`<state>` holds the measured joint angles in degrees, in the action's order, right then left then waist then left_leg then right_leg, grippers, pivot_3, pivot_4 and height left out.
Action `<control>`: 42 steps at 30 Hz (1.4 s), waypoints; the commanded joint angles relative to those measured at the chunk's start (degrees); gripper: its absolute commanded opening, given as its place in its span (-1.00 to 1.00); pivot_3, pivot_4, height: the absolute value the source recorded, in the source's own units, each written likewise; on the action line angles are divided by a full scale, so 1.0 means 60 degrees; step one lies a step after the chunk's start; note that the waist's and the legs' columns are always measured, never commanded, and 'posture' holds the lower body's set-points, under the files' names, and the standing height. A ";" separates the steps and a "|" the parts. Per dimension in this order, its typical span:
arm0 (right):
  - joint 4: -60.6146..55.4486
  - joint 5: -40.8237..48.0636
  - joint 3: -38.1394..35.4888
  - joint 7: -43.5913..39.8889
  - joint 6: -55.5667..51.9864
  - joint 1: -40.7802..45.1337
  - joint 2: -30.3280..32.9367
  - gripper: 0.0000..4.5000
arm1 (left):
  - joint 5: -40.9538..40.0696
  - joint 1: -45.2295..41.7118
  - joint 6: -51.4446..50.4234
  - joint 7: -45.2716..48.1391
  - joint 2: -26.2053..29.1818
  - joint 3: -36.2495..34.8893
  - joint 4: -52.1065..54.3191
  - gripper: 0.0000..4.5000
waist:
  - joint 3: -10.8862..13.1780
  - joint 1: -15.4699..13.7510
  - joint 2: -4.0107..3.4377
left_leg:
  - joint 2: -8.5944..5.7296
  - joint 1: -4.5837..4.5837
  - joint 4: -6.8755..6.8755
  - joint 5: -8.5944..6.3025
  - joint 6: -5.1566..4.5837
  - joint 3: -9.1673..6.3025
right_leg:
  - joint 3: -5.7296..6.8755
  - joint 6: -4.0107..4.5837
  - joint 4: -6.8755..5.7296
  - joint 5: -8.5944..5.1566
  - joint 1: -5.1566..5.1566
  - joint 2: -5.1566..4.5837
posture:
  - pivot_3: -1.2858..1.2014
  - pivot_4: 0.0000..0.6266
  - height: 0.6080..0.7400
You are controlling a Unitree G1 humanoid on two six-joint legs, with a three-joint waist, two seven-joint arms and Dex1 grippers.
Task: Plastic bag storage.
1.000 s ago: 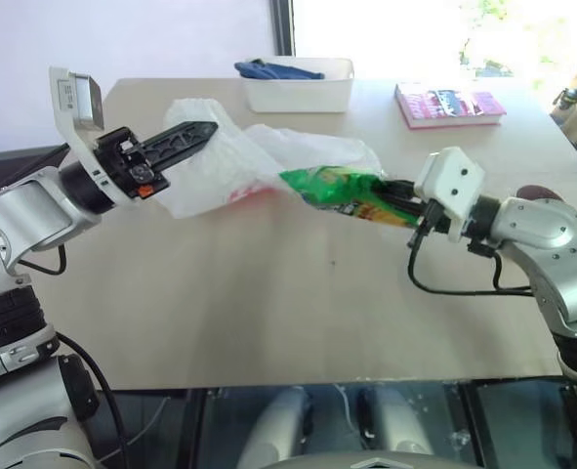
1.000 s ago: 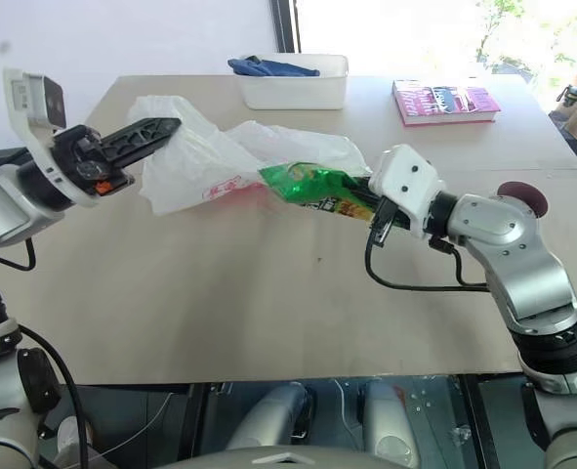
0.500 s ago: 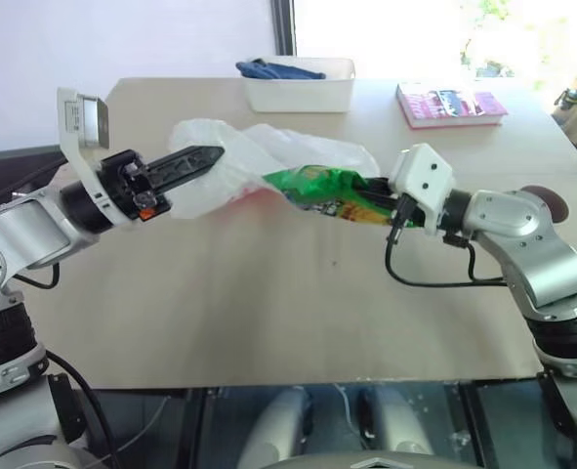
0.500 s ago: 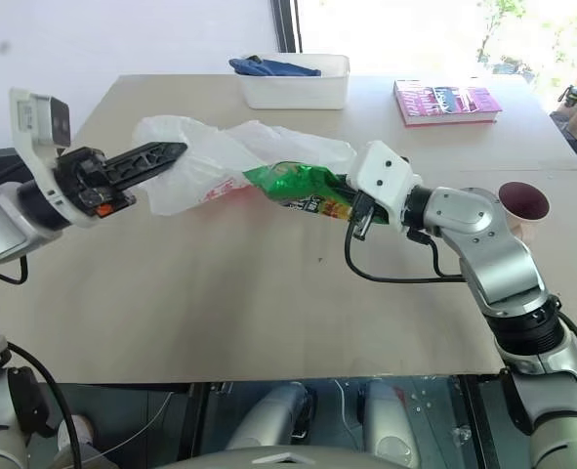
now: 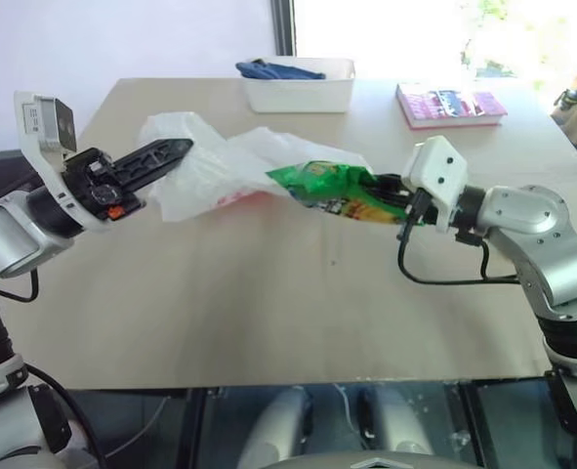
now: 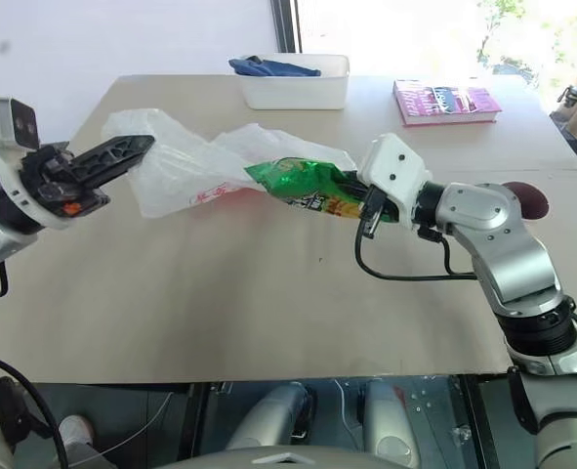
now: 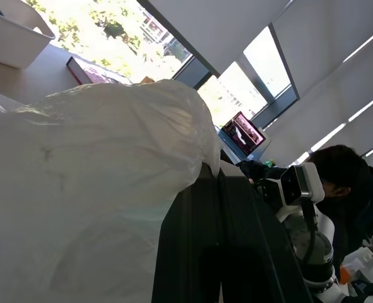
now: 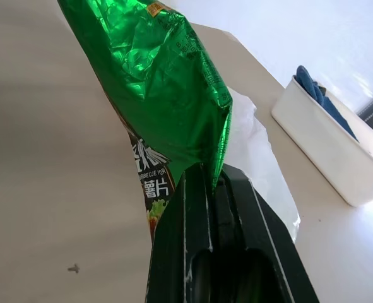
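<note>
Leftward-drawn left hand point(image 5: 176, 149) pinching wrinkly plastic bag point(image 5: 205, 166); right hand point(image 5: 391, 195) clamping shiny green packet point(image 5: 332, 189).

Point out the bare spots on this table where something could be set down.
The table is bare across its near half, below the plastic bag and green packet. Another free patch lies between the white bin and the pink book. The middle is crowded.

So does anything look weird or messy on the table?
Nothing is spilled or broken. The plastic bag is crumpled between the left gripper and the green snack packet pinched by the right gripper.
</note>
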<state>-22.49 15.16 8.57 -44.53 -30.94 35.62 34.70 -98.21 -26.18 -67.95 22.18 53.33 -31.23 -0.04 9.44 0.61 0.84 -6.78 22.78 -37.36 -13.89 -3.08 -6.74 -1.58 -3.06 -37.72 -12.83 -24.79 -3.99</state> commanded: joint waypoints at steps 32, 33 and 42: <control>0.1906 -0.3127 0.2720 0.1038 0.2098 0.1411 -0.2280 -0.97 | -0.2046 0.1271 0.0921 0.0341 0.0129 0.0595 0.2740 -1.00 | 0.0001 0.0030 -0.0002 | 0.0001 -0.0003 0.0005 0.0003 0.0006 0.0003 | -0.0001 0.0003 -0.0008 -0.0001 -0.0013 0.0006 | 0.03 -0.52 1.00; 0.2033 -0.3306 0.2699 0.1119 0.2359 0.1484 -0.2272 -0.97 | -0.2105 0.1261 0.0958 0.0361 0.0133 0.0661 0.2793 -1.00 | 0.0001 0.0030 -0.0002 | 0.0001 -0.0004 0.0005 0.0003 0.0005 0.0004 | -0.0001 0.0002 -0.0007 -0.0001 -0.0011 0.0006 | 0.03 -0.52 1.00; 0.2956 -0.5225 0.3125 0.1601 0.4610 0.1799 -0.2055 -0.97 | -0.1797 -0.0140 0.1215 0.0542 -0.0277 0.2214 0.2939 -1.00 | 0.0000 0.0023 0.0000 | -0.0001 -0.0008 0.0005 0.0007 0.0013 0.0006 | 0.0001 0.0003 -0.0012 -0.0001 -0.0011 0.0009 | 0.03 -0.52 1.00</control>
<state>-4.17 -14.34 27.41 -35.51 -5.49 46.44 21.74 -109.31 -25.96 -61.46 24.22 51.80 -18.46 16.85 9.44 0.74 0.84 -6.79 22.73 -37.33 -13.85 -3.00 -6.70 -1.56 -3.04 -37.78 -12.83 -24.85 -3.93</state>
